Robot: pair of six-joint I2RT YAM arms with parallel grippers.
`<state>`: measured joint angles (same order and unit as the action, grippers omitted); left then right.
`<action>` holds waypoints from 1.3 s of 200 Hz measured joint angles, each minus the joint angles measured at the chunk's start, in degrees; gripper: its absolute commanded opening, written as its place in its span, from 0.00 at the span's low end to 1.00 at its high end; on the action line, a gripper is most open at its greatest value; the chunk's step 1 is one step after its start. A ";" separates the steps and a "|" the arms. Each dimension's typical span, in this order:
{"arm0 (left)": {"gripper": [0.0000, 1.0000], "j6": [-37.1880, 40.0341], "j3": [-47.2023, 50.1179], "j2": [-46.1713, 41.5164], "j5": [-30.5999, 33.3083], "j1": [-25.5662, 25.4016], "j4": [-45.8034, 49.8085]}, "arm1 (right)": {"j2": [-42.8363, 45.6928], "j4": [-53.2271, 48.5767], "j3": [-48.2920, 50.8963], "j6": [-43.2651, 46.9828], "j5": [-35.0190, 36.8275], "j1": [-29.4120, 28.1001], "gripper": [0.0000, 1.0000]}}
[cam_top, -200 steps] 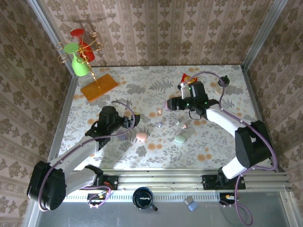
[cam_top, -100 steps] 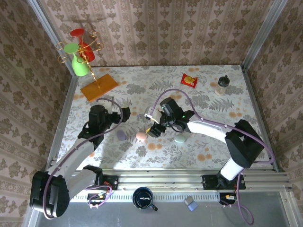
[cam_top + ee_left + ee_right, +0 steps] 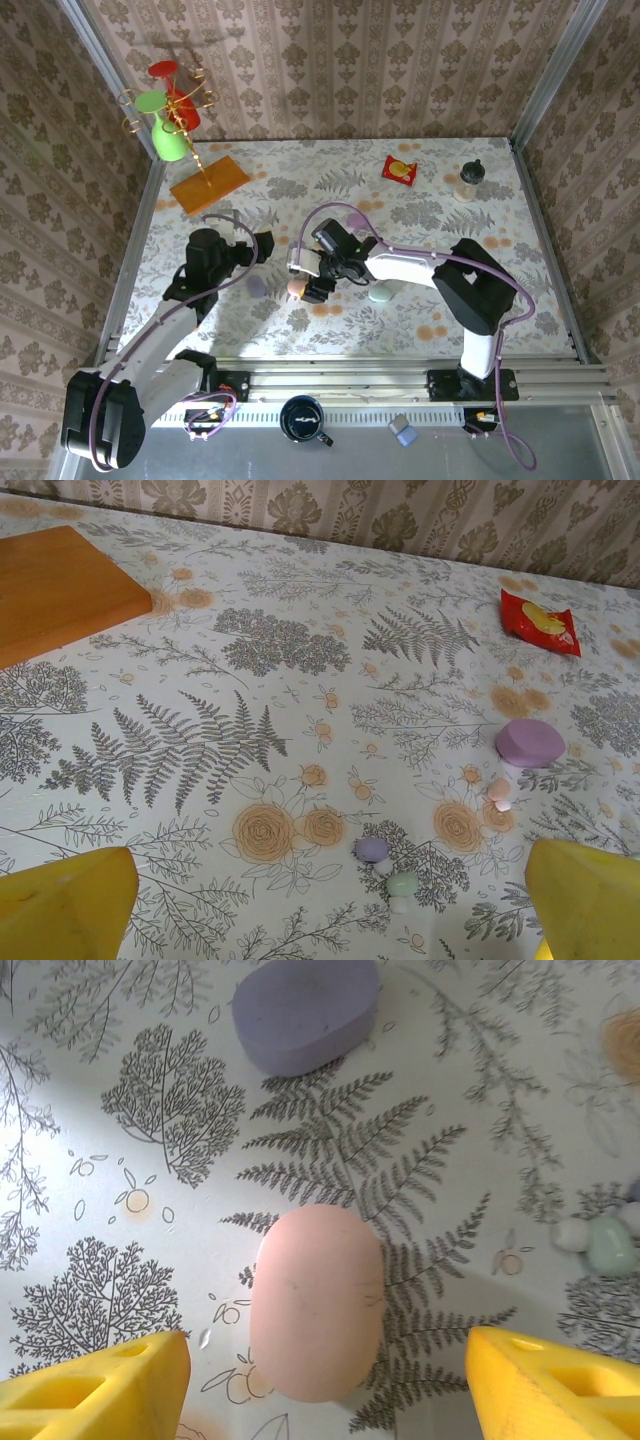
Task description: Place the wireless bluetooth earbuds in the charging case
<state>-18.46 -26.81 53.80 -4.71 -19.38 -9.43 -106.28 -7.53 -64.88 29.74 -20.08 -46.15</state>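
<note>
Pink case (image 3: 317, 1303) lies between the right gripper's (image 3: 325, 1375) wide jaws; best lower squarely, pinch its long sides gently; left gripper (image 3: 335, 890) gapes empty.

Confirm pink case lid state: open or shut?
Shut. The pink case lies flat as one smooth closed oval in the right wrist view; no gap, raised lid or earbud wells show.

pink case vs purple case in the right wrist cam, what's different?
Colour: the pink case is salmon, the purple case lavender. Place: the pink case lies between the open fingers of the right gripper; the purple case lies beyond them. Pose: the pink case runs lengthwise away from the gripper, the purple case crosswise. Both are smooth ovals flat on the table.
</note>
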 measured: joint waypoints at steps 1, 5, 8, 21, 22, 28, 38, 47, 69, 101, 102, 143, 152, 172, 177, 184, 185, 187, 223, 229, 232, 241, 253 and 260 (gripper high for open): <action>1.00 0.00 0.00 -0.02 0.00 -0.02 -0.02 | -0.04 0.00 0.00 0.04 0.00 -0.02 0.72; 1.00 0.00 0.09 -0.04 0.02 -0.02 -0.17 | -0.37 0.00 0.00 0.11 0.04 -0.04 0.72; 1.00 0.02 0.17 -0.07 0.04 0.00 -0.22 | -0.61 0.00 0.00 0.20 0.04 -0.09 0.71; 1.00 0.04 0.50 -0.09 0.04 0.02 -0.42 | -1.57 0.00 0.00 0.42 0.20 -0.13 0.69; 1.00 0.04 0.52 -0.09 0.07 0.04 -0.42 | -1.66 0.00 0.00 0.44 0.20 -0.13 0.69; 1.00 0.04 0.66 -0.09 0.04 0.04 -0.39 | -2.03 0.02 0.00 0.57 0.22 -0.13 0.68; 1.00 0.07 0.83 -0.09 0.07 0.02 -0.42 | -2.49 0.02 0.00 0.59 0.22 -0.13 0.66; 1.00 0.07 0.85 -0.09 0.07 0.04 -0.39 | -2.82 0.02 0.00 0.76 0.22 -0.13 0.66; 1.00 0.07 0.85 -0.07 0.02 0.04 -0.46 | -3.74 0.22 0.00 0.96 0.22 -0.13 0.64; 1.00 0.04 0.92 0.00 0.02 0.04 -1.27 | -5.05 1.25 0.00 1.18 0.22 -0.13 0.62; 1.00 0.07 0.92 0.02 0.04 0.04 -1.27 | -5.11 1.27 0.00 1.20 0.22 -0.13 0.62; 1.00 0.07 1.27 0.85 0.02 0.04 -2.58 | -5.99 1.42 -0.63 1.27 0.20 -0.13 0.55; 1.00 0.07 1.42 1.05 0.00 0.04 -2.64 | -6.10 1.36 -0.92 1.33 0.22 -0.13 0.54; 1.00 0.07 1.77 1.33 0.00 0.04 -2.89 | -6.10 1.22 -1.31 1.57 0.22 -0.13 0.49; 1.00 0.07 1.81 1.36 0.00 0.04 -2.93 | -6.10 1.22 -1.31 1.66 0.20 -0.13 0.48; 1.00 0.07 1.86 1.38 -0.04 0.04 -2.99 | -6.10 1.09 -1.31 1.68 0.20 -0.13 0.47; 1.00 0.09 1.86 1.38 -0.04 0.04 -3.02 | -6.10 1.07 -1.31 1.64 0.20 -0.13 0.47; 1.00 0.09 1.88 1.38 -0.04 0.04 -3.06 | -6.10 1.05 -1.31 1.66 0.20 -0.13 0.46; 1.00 1.36 3.61 1.38 -1.95 0.26 -5.53 | -5.92 0.50 -1.51 1.97 0.13 -0.13 0.38; 1.00 1.66 3.96 1.38 -2.25 0.31 -5.92 | -5.75 0.24 -1.51 1.99 0.11 -0.13 0.38; 1.00 1.77 4.15 1.38 -2.38 0.31 -6.16 | -5.64 0.04 -1.51 1.99 0.11 -0.13 0.38; 1.00 2.21 4.59 1.49 -2.78 0.35 -6.71 | -5.27 -0.48 -1.51 2.01 0.04 -0.13 0.37; 1.00 2.89 4.68 1.64 -3.06 0.35 -6.93 | -4.35 -1.01 -1.51 1.99 0.02 -0.13 0.36; 1.00 3.30 4.68 1.64 -3.23 0.35 -7.08 | -3.56 -1.42 -1.51 1.99 0.02 -0.11 0.36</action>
<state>-15.16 -22.13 55.44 -7.94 -19.03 -16.51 -109.84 -8.95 -66.39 31.73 -20.05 -46.26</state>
